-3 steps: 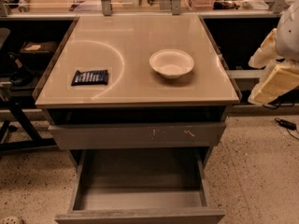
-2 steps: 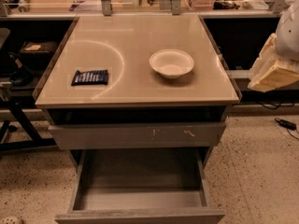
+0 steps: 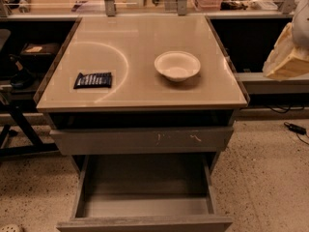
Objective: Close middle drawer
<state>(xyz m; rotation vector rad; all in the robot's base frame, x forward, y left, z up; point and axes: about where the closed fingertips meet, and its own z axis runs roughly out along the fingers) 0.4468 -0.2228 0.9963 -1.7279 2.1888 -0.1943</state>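
The middle drawer (image 3: pixel 145 223) is pulled far out at the bottom of the view. Its plain grey front faces me and its deep grey box (image 3: pixel 145 187) shows nothing inside. Above it sits a grey front with pale scratch marks (image 3: pixel 145 139), standing slightly out from the cabinet. My gripper (image 3: pixel 286 57) is a pale tan shape at the right edge. It hangs beside the tabletop's right side, well above and to the right of the open drawer, and touches nothing.
The beige tabletop (image 3: pixel 140 37) carries a white bowl (image 3: pixel 177 65) and a dark snack packet (image 3: pixel 93 79). A dark shelf unit (image 3: pixel 24 66) stands to the left. A cable (image 3: pixel 295 128) lies on the speckled floor at the right.
My gripper has risen a little at the right edge. The drawers, bowl and packet have not moved.
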